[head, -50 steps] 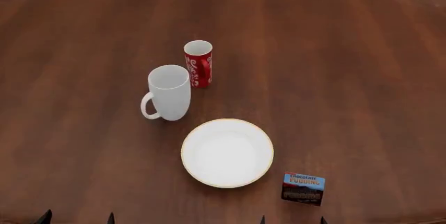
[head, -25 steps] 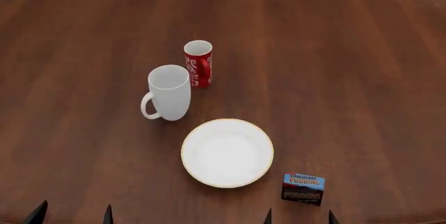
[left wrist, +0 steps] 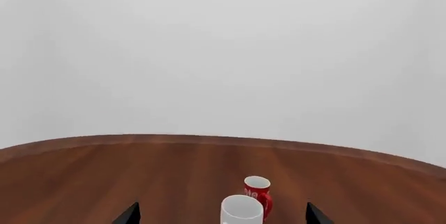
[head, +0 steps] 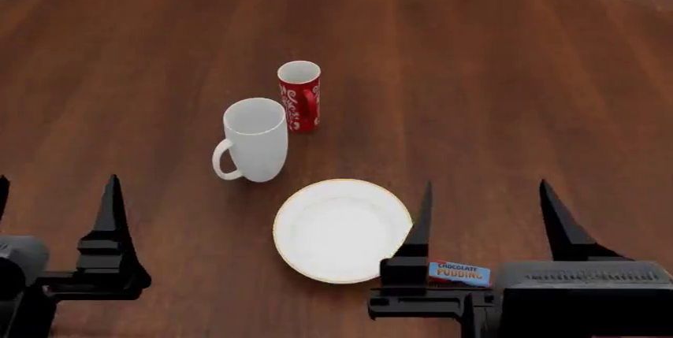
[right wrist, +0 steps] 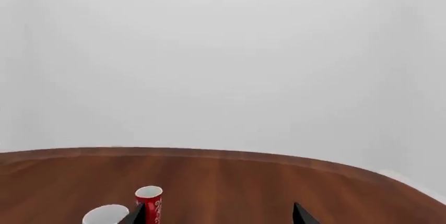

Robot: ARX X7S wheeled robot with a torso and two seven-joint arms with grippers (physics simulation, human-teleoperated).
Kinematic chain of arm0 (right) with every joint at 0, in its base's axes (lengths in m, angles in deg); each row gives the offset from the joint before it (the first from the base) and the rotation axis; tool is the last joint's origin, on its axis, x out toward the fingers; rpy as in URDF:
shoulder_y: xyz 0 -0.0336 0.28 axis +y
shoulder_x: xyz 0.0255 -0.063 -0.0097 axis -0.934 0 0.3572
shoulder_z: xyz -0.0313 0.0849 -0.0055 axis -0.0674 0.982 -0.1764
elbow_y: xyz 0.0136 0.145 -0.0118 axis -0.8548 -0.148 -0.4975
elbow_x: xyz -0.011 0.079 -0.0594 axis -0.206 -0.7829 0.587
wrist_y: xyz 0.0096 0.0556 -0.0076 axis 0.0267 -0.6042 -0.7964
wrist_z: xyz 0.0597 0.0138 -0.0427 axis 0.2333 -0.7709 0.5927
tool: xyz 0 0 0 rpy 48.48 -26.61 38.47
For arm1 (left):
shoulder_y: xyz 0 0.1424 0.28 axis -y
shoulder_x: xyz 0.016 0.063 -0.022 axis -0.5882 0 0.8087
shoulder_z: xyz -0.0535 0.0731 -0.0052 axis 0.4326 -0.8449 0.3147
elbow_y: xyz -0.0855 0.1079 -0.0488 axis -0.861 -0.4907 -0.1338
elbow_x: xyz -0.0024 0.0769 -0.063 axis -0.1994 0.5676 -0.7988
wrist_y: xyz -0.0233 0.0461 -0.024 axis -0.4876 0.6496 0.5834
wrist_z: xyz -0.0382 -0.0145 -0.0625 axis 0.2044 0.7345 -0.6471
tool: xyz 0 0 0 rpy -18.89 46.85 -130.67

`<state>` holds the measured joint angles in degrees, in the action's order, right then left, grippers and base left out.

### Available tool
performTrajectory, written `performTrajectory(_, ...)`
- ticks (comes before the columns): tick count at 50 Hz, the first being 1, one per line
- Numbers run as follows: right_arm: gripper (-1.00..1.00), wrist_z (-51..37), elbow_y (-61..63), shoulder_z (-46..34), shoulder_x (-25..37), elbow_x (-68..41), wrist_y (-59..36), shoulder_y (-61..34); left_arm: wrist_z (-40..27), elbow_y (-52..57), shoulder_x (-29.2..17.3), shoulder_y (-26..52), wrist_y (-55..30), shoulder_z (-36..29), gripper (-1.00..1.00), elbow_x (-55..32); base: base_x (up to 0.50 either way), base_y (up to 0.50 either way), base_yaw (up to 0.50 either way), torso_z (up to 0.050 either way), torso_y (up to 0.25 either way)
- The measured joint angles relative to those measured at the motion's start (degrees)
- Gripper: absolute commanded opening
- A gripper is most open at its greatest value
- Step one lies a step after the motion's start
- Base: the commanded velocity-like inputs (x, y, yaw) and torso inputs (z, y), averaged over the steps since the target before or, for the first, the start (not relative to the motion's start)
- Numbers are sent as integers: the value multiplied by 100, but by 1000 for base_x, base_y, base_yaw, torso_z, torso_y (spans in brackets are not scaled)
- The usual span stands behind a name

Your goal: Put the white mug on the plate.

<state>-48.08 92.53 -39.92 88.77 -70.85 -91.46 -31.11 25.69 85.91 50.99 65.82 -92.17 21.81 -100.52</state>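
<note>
1. Head view shows the left gripper (head: pixel 53 196) at the near left edge of the brown wooden table (head: pixel 505 78), its two black fingers spread wide and holding nothing.
2. To its right, the tall glossy white mug with a loop handle (head: pixel 255 139) stands upright, apart from the plate, with the handle toward the left side.
3. Just behind the mug stands the slim red mug with white swirls (head: pixel 299 95); a good approach closes on the white body without pushing this one.
4. The round white plate with a thin gold rim (head: pixel 343 231) lies near and is bare, so I judge the carry is short.
5. The right gripper (head: pixel 487 208) is also wide open and empty, above a chocolate pudding box (head: pixel 459 273).
</note>
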Motion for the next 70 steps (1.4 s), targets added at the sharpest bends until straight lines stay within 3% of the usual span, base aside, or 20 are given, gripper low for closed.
performTrajectory(14, 100, -179, 1439, 141, 250, -316, -1448, -708, -198, 1067, -223, 629, -1395, 190, 100, -502, 0, 0, 0, 0, 0)
performTrajectory(55, 100, -422, 2031, 85, 480, -437, -1900, -875, -309, 1231, -439, 875, -1654, 148, 100, -777, 0, 0, 0, 0, 0)
performTrajectory(70, 100, -461, 2054, 119, 500, -530, -1922, -864, -358, 1219, -469, 853, -1594, 143, 100, -833, 0, 345, 0, 0, 0)
